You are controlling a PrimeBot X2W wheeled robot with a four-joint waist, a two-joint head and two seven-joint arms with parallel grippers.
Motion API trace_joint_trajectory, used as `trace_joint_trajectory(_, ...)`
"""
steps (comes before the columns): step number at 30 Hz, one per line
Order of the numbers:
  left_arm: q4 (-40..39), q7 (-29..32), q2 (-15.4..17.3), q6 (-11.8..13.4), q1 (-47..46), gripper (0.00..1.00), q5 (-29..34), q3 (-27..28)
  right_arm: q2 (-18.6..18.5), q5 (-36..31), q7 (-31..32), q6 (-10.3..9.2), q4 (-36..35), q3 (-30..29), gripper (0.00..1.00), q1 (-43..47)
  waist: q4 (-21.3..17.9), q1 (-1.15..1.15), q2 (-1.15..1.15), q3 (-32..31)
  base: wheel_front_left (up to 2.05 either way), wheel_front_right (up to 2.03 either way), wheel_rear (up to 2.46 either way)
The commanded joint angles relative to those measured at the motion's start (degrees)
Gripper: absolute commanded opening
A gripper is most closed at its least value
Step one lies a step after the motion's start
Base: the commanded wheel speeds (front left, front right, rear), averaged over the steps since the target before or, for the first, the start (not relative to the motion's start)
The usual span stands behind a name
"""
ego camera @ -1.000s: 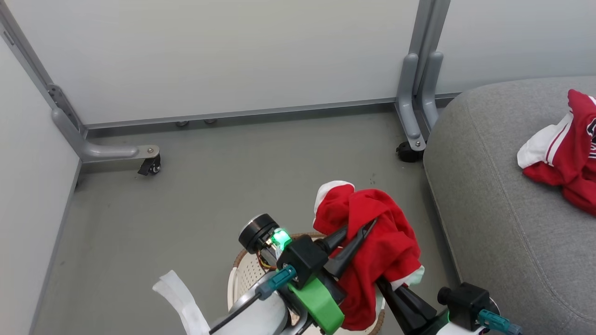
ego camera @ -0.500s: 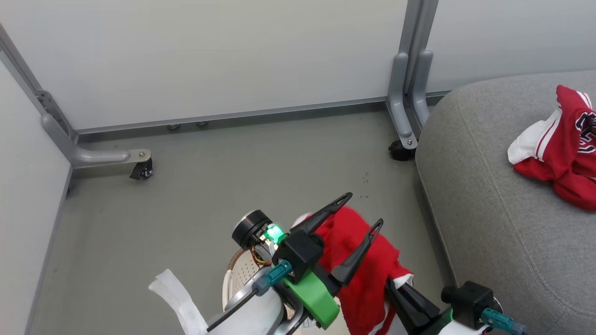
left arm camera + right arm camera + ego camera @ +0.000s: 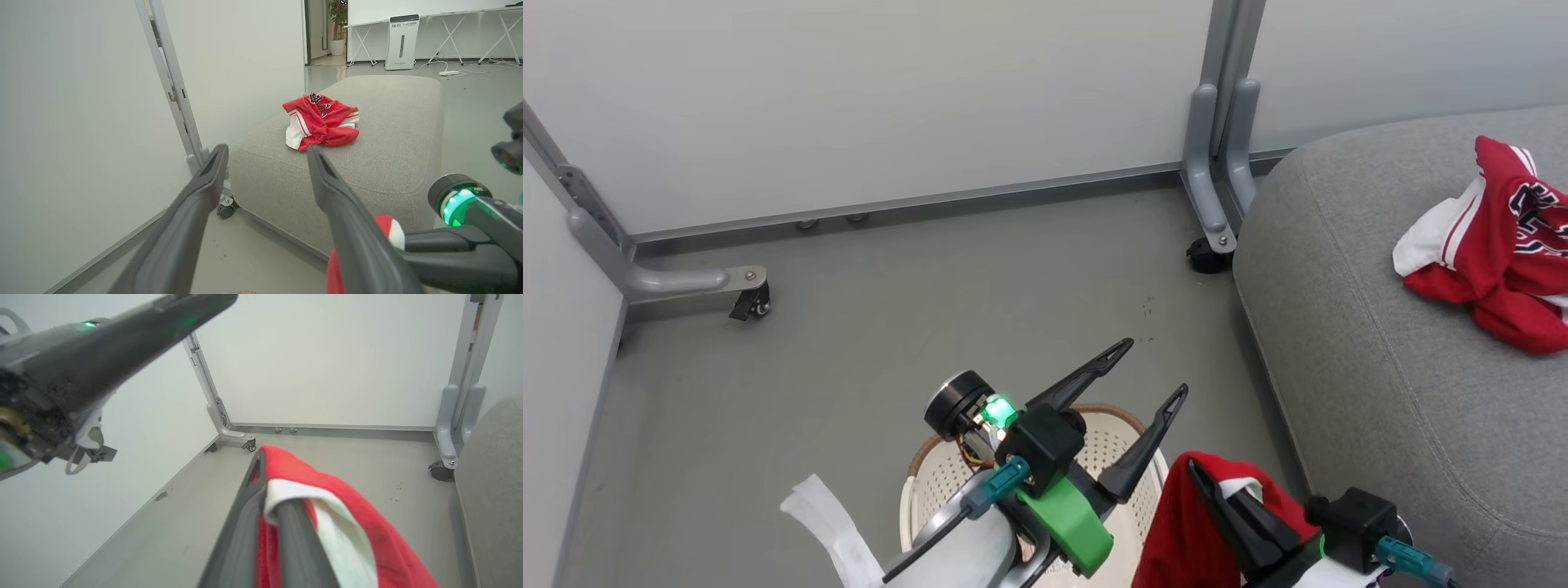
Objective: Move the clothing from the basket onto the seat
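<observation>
Jaws of the left gripper (image 3: 1155,367) spread wide, empty, above the basket (image 3: 935,447) — right gripper (image 3: 1199,475) clamps the plainer red garment (image 3: 1176,535); jersey (image 3: 1503,261) lies on the seat (image 3: 1380,376).

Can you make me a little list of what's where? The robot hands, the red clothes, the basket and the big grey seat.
left gripper: open, holding nothing, above the basket
right gripper: shut on the plain red garment, held up between basket and seat
jersey: crumpled on the seat
basket: on the floor, no clothing seen inside, partly hidden
seat: grey, to the robot's right
left to do: held garment not yet on the seat
</observation>
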Motion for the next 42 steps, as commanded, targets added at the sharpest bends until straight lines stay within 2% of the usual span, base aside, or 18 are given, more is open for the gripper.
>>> trace_joint_trajectory(1,0.14,-0.18,0.53,-0.12,0.81,1.0,0.5,0.33,-0.31,-0.2,-0.11,-0.1,-0.51,-0.47,0.0,-0.5,-0.99,0.0,0.0,0.36,0.0,0.0,0.0)
trace_joint_trajectory(9,-0.02,-0.17,3.26,-0.13,2.27,1.0,1.03,1.32,-0.57,-1.42,-0.1,-0.1,-3.29,-3.52,0.0,-0.6,-7.58,0.0,0.0,2.2,0.0,0.0,0.0)
trace_joint_trajectory(13,-0.43,-0.11,4.81,-0.06,3.4,1.0,0.6,2.71,-0.38,-2.49,-0.1,-0.1,-5.33,-4.06,0.0,-1.21,-12.28,0.0,0.0,3.98,0.0,0.0,0.0)
trace_joint_trajectory(22,-0.72,-0.11,7.0,-0.1,2.25,1.0,1.59,1.94,0.74,-4.5,-0.1,-0.09,-8.24,-7.82,0.0,1.04,-22.26,0.0,0.0,7.93,0.0,0.0,0.0)
trace_joint_trajectory(29,-0.55,-0.11,8.04,-0.11,1.57,1.0,0.81,0.79,1.96,-4.25,-0.1,-0.09,-10.37,-10.8,0.0,2.79,-28.05,0.0,0.0,10.23,0.0,0.0,0.0)
trace_joint_trajectory(38,-0.17,-0.11,9.08,-0.12,-1.28,1.0,0.41,-2.3,2.13,-2.64,-0.1,-0.09,-14.22,-15.45,0.0,0.51,-28.72,0.0,0.0,15.09,0.0,0.0,0.0)
trace_joint_trajectory(42,-0.67,0.06,9.24,-0.12,-2.15,1.0,-0.73,-3.75,-1.05,-1.59,-0.1,-0.1,-19.22,-19.2,0.0,-4.49,-27.29,0.0,0.0,17.59,0.0,0.0,0.0)
